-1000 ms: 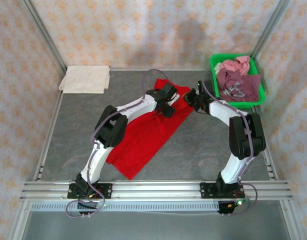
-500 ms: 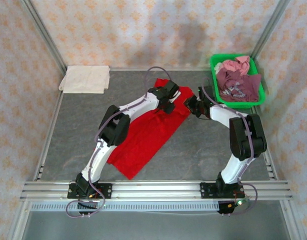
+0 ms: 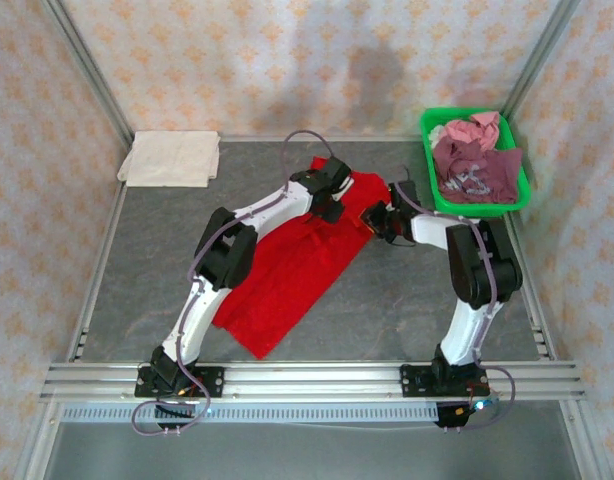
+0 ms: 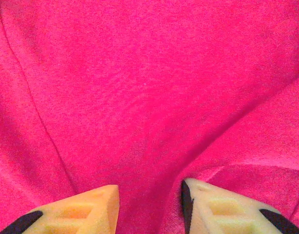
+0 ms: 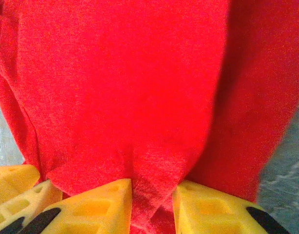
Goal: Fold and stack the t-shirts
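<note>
Right-arm fingers (image 5: pixel 96 204), yellow foam wedges, are closing on a tuck of the plain bright red cloth t-shirt (image 5: pixel 120 87). The fabric fills the narrow gap between them and drapes away, and the grey table (image 5: pixel 288 165) shows past its edge. We take this as the start of a grip on the shirt's right side, ready to carry that side over for a fold.

The left-arm fingers (image 4: pixel 81 209) stand apart on the same shirt, with cloth lying across the gap and creases running toward it. We cannot tell whether they have hold of it or only rest on it. Both arms work the far end, which suits a two-handed fold.

From above, the red shirt lies spread on a slant at the middle of the table, its near end toward the left arm's base, mostly flat with soft wrinkles.

A folded cream-white cloth t-shirt (image 3: pixel 170 158) sits at the far left corner. Crumpled dull maroon and pink t-shirts (image 3: pixel 474 165) wait in the green plastic basket (image 3: pixel 427 125) at far right.
</note>
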`<act>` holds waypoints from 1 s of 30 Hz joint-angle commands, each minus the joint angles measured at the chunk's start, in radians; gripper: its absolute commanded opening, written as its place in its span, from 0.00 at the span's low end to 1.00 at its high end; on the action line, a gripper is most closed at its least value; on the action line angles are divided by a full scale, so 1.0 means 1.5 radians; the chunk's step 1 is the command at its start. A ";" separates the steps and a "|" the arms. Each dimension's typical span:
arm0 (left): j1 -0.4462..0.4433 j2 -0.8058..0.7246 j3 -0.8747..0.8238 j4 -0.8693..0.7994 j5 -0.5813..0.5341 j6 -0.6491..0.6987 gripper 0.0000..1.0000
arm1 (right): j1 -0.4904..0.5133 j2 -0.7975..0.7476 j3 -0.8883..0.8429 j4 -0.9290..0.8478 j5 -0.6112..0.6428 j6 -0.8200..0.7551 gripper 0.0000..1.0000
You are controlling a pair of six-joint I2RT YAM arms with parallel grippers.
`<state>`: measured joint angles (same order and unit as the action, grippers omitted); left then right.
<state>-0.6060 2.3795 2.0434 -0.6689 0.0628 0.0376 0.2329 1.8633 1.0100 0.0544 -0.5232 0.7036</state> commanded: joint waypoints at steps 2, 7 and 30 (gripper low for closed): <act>0.007 -0.029 0.004 0.001 -0.001 -0.011 0.39 | 0.014 0.035 0.034 0.059 -0.035 0.017 0.24; 0.009 -0.030 0.004 -0.001 0.001 -0.015 0.41 | 0.018 0.032 0.032 0.078 -0.022 0.029 0.18; 0.048 -0.265 -0.146 0.073 0.017 -0.112 0.58 | 0.016 -0.074 0.028 -0.087 -0.019 0.097 0.00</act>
<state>-0.5438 2.0632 1.8755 -0.6151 0.0822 -0.0925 0.2546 1.7805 1.0447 -0.0128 -0.5335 0.8040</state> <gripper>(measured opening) 0.578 0.045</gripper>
